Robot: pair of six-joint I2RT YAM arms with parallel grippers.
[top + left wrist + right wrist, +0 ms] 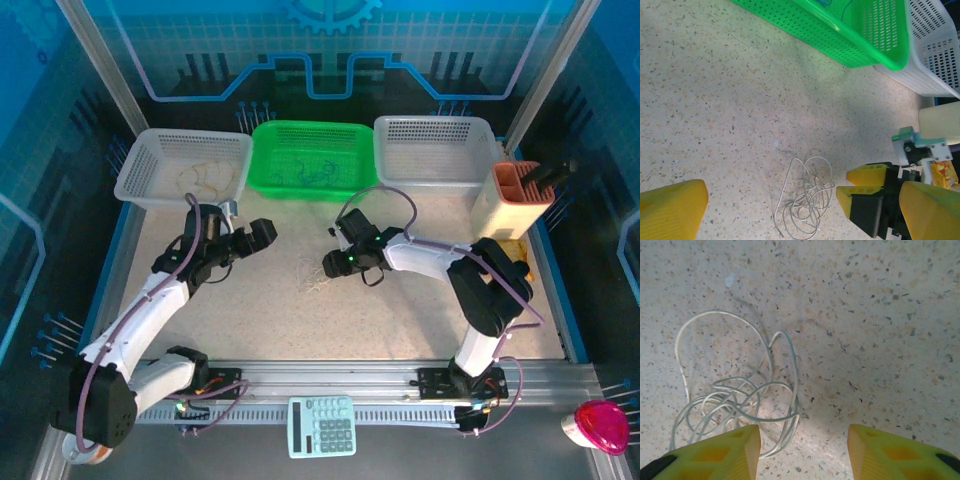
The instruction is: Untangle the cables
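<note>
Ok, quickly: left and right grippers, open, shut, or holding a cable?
Left gripper: open wide, holding nothing.
Right gripper: open, the pale cable shows between its jaws, by one finger, not gripped.

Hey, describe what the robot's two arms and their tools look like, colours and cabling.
The left arm and right arm are white-shelled links with black joints, a thick purple cable looping along each. The left tool and right tool have black bodies; their fingers are chunky bright yellow blocks with moulded recesses.
</note>
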